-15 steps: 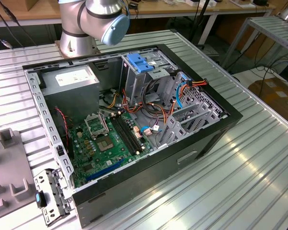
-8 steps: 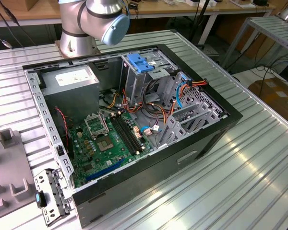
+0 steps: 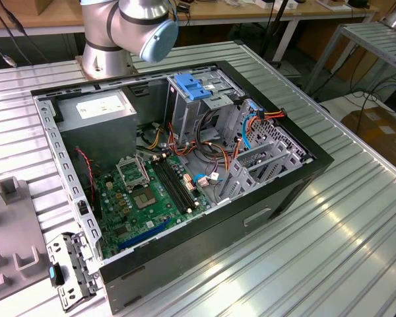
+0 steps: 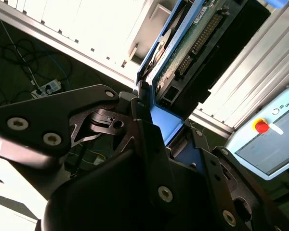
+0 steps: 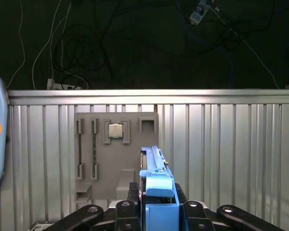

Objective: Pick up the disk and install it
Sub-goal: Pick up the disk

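Note:
In both wrist views my gripper (image 5: 157,198) (image 4: 164,124) is shut on the disk (image 5: 153,163) (image 4: 198,42), a dark drive in bright blue rails. The drive stands on edge between the black fingers (image 5: 131,191), and the second wrist view shows its green circuit board. It hangs in the air above the ribbed metal table (image 5: 231,144). The open computer case (image 3: 287,188) lies on its side in the exterior view, with its metal drive cage (image 3: 214,99) at the far end.
A light-blue ribbed latch (image 3: 191,86) sits on top of the cage. Orange and blue cables (image 3: 251,125) run beside it, above the green motherboard (image 3: 148,195). A grey fixture plate (image 5: 111,159) carries a processor chip (image 5: 115,130). The arm's base (image 3: 109,53) stands behind the case.

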Controlling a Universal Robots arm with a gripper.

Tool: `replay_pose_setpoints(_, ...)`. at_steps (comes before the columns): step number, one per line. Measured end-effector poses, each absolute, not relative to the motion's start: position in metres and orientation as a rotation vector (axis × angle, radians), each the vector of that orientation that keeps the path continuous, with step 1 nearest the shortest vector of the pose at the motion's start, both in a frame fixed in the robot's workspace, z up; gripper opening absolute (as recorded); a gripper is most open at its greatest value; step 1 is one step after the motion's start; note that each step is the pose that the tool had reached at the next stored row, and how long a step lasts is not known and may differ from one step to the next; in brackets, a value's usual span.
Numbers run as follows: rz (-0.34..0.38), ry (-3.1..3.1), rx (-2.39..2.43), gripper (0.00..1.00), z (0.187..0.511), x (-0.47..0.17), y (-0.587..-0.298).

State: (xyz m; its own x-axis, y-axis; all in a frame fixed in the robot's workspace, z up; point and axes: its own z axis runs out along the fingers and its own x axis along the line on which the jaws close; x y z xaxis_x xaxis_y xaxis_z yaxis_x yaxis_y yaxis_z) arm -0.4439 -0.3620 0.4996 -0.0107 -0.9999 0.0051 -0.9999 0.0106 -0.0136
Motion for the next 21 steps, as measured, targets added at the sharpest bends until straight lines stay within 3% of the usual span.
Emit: replay_pose_setpoints(21, -0.021, 2.229, -2.206, 0.37, 0.500, -0.419, -0.362)
